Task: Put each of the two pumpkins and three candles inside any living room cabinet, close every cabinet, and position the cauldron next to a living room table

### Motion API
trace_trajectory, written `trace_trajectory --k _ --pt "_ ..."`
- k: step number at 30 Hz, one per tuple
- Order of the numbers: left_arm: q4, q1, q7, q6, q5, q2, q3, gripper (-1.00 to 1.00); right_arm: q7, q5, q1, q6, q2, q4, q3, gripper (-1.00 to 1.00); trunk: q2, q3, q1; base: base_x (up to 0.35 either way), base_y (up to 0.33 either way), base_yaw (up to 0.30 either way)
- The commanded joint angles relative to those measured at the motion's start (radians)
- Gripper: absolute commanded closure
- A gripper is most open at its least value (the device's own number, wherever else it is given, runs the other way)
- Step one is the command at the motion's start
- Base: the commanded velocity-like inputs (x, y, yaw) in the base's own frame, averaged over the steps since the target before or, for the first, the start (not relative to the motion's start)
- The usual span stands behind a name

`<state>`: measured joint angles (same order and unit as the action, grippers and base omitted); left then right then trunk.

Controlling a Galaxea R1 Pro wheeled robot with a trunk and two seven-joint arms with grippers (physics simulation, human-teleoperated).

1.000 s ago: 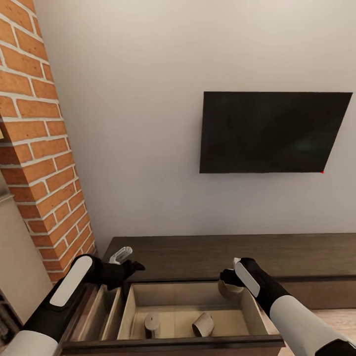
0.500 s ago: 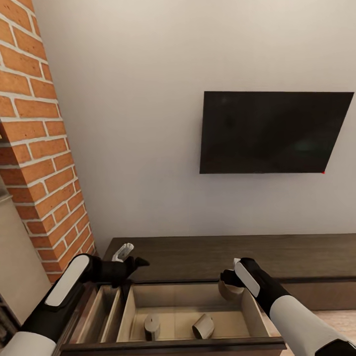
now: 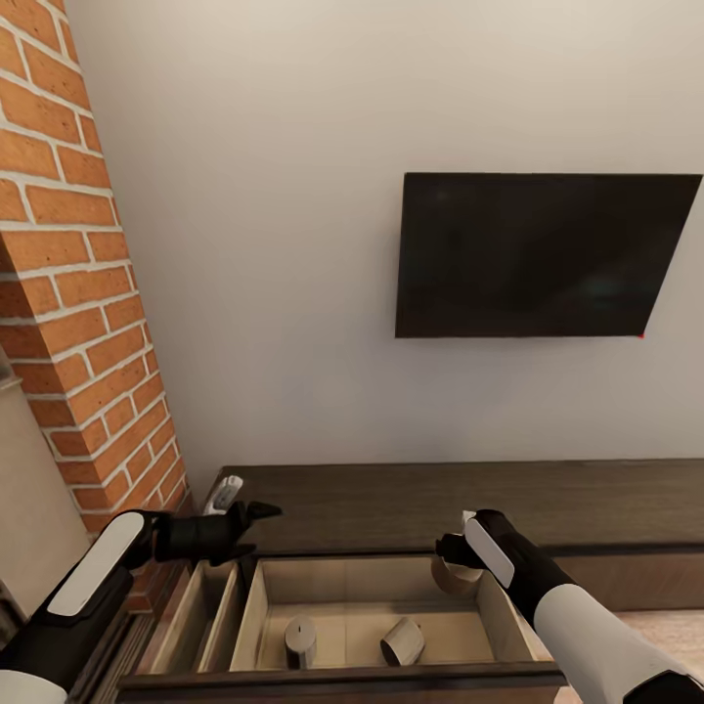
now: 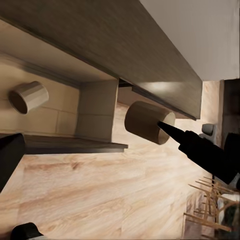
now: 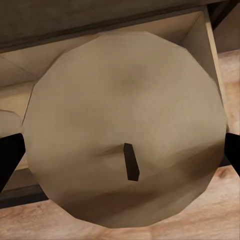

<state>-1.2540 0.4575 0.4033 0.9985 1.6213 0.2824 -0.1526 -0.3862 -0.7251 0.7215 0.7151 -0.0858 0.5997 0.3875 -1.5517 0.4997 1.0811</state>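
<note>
The long dark-brown cabinet [image 3: 391, 504] runs along the wall with one drawer [image 3: 342, 677] pulled open. On the drawer's pale floor one candle [image 3: 300, 638] stands upright and another candle [image 3: 402, 641] [image 4: 29, 96] lies on its side. My right gripper [image 3: 452, 569] [image 5: 120, 150] is shut on a third candle [image 3: 450, 575] [image 4: 145, 121] [image 5: 125, 150], held over the drawer's back right corner. My left gripper [image 3: 262, 528] [image 4: 92, 130] is open and holds nothing, above the drawer's back left corner. The pumpkins and the cauldron are out of view.
A red brick chimney [image 3: 78, 293] rises at the left, with a stone-coloured surround [image 3: 24, 489] beside it. A black television [image 3: 538, 254] hangs on the pale wall above the cabinet. Light wood floor [image 3: 670, 626] [image 4: 100, 190] lies in front of the drawer.
My left arm has drawn back to the left and lowered a little, still open. The right gripper has kept the candle in the same place. The view has tilted slightly.
</note>
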Motion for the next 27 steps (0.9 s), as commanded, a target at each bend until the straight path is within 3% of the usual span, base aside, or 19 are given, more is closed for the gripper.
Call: trace_trajectory --k 1,3,6,27 --pt "-0.001 -0.002 -0.017 0.0 0.015 0.009 -0.002 -1.0 -0.009 -0.012 0.001 0.001 -0.001 0.002 0.007 1.0 -0.008 0.004 0.004 0.0 0.0 0.0" --pt "0.0 -0.007 -0.066 -0.001 0.019 0.019 -0.002 -1.0 -0.009 -0.016 0.001 0.001 -0.002 0.002 0.007 1.0 -0.022 0.011 0.012 0.0 0.0 0.0" --pt "0.0 -0.009 -0.086 -0.001 0.021 0.023 -0.002 -1.0 -0.01 -0.012 0.001 0.0 -0.002 0.003 0.007 1.0 -0.043 0.02 0.023 0.0 0.0 0.0" --pt "-0.001 -0.01 -0.095 0.0 0.022 0.023 -0.008 -1.0 -0.004 -0.01 0.001 -0.003 -0.002 0.005 0.008 1.0 -0.19 0.086 0.104 0.0 0.0 0.0"
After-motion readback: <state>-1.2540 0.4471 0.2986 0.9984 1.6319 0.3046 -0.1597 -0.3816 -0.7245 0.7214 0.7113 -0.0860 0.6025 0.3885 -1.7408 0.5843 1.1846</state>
